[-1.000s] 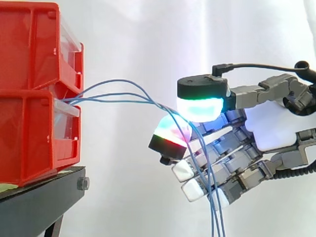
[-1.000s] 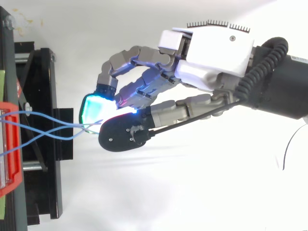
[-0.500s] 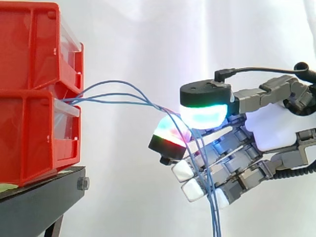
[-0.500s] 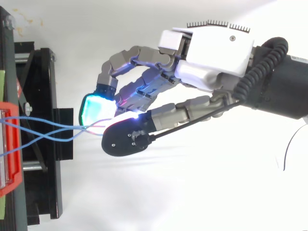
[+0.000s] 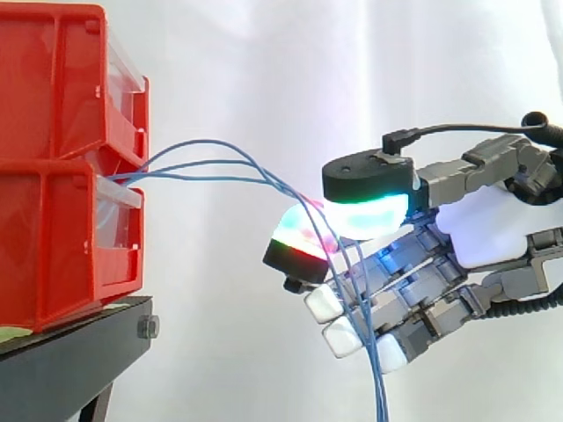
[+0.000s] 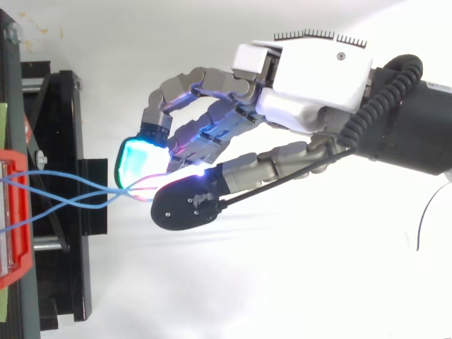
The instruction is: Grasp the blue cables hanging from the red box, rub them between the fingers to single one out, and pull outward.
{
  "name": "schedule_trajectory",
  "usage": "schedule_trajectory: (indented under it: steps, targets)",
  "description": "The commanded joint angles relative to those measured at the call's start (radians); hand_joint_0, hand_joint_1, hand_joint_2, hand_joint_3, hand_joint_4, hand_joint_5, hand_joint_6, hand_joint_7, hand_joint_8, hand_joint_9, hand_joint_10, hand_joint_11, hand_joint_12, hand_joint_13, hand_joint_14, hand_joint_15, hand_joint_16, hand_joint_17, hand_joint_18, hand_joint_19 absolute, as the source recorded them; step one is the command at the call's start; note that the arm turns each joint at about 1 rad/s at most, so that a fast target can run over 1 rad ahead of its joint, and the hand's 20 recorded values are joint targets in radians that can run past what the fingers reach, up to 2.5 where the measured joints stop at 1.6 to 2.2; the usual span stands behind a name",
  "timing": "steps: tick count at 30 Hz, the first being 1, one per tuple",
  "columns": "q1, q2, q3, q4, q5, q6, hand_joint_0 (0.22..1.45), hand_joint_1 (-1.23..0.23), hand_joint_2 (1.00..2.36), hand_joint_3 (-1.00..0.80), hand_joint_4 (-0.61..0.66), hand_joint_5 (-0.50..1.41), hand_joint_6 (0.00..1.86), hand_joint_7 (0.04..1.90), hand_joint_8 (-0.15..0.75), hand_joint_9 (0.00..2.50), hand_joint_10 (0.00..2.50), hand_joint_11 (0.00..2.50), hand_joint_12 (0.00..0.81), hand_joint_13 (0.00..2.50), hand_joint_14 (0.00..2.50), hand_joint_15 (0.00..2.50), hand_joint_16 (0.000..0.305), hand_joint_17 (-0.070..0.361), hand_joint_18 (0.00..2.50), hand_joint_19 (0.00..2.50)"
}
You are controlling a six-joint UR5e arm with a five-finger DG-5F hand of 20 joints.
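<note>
Several blue cables (image 6: 65, 199) are pinched between glowing pads of the robot hand (image 5: 484, 224).

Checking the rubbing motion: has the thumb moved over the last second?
Yes. In the side view the thumb has sunk and slid slightly away from the red bins, pinching the blue cables.

I see three thin blue cables (image 5: 211, 178) leaving the front of the lower red box (image 5: 62, 246), at the gap under the bin stacked on top of it; on my side view they fan out in shallow arcs, one high, two nearly level, then converge to the right; there they are pinched between the glowing pads of the hand (image 5: 493, 229); past the pinch they drop steeply across the fingers, close together, to the bottom edge; from above two strands cross between box and hand.
</note>
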Motion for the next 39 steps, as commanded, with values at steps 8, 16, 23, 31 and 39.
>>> schedule_trajectory:
  steps: [8,16,23,31,39]
  targets:
    - [0.002,-0.001,0.0,0.0,0.0,0.0,0.6,-0.72,1.01,-0.25,0.22,-0.18,0.8,0.9,0.25,0.75,0.01,0.42,0.345,0.77,0.01,0.37,0.05,0.112,0.66,0.52]
    - [0.0,0.001,0.0,0.0,-0.002,0.0,0.58,-0.62,1.01,-0.29,0.23,-0.16,0.78,0.94,0.259,0.77,0.01,0.42,0.351,0.76,0.01,0.38,0.051,0.114,0.64,0.53]
    - [0.0,-0.001,0.0,0.0,0.0,0.003,0.57,-0.59,1.01,-0.34,0.22,-0.16,0.76,0.98,0.253,0.76,0.01,0.43,0.343,0.75,0.01,0.39,0.049,0.11,0.61,0.55]
    - [0.0,0.001,0.0,0.0,0.0,0.003,0.54,-0.59,1.01,-0.41,0.21,-0.15,0.75,1.0,0.25,0.76,0.01,0.42,0.341,0.76,0.01,0.39,0.048,0.108,0.61,0.55]
    - [0.0,0.001,0.0,0.0,0.0,0.003,0.54,-0.64,1.01,-0.4,0.21,-0.15,0.75,1.0,0.253,0.76,0.01,0.43,0.343,0.76,0.01,0.39,0.048,0.108,0.61,0.55]
